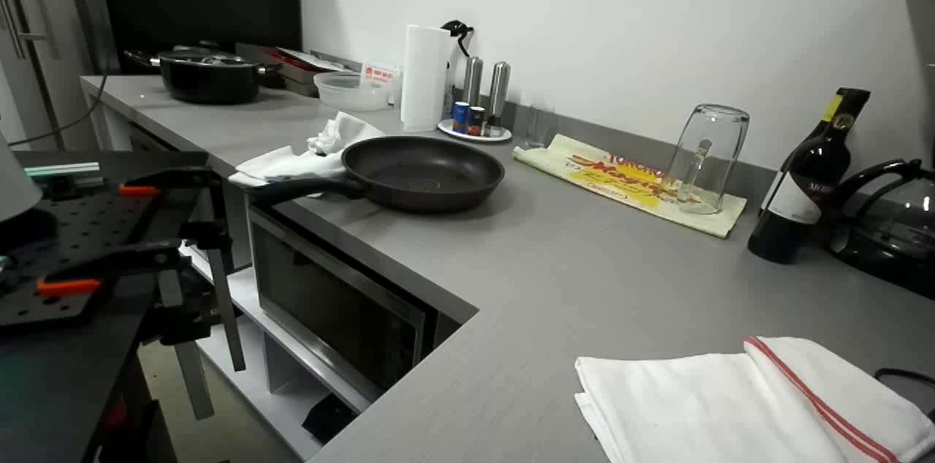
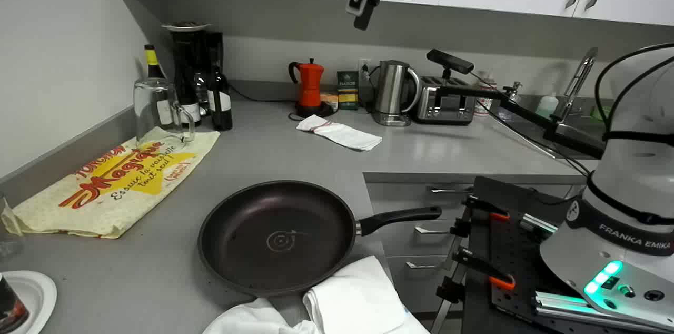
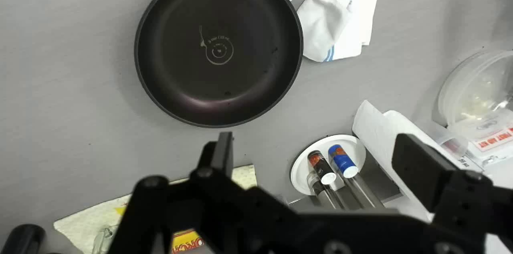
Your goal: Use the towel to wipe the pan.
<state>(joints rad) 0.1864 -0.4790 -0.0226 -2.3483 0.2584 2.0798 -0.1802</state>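
Note:
A black frying pan, shown in both exterior views (image 1: 427, 182) (image 2: 279, 244) and the wrist view (image 3: 218, 81), sits upright on the grey counter. A crumpled white towel with blue stripes lies beside the pan, partly under its handle side, in both exterior views (image 1: 288, 160) (image 2: 363, 297) and the wrist view (image 3: 328, 17). My gripper (image 3: 316, 144) is open with nothing between its fingers. It hangs high above the counter in an exterior view (image 2: 362, 10). A folded white towel with red stripes lies farther along the counter in both exterior views (image 1: 701, 404) (image 2: 342, 134).
A yellow printed cloth (image 2: 105, 197) lies by the wall with an upturned glass mug (image 2: 158, 113) on it. A white plate (image 3: 298, 172) holds small shakers and mills beside a paper towel roll (image 1: 426, 76). Wine bottles (image 2: 220, 102), a kettle (image 2: 392, 91) and a toaster (image 2: 447, 105) stand farther off.

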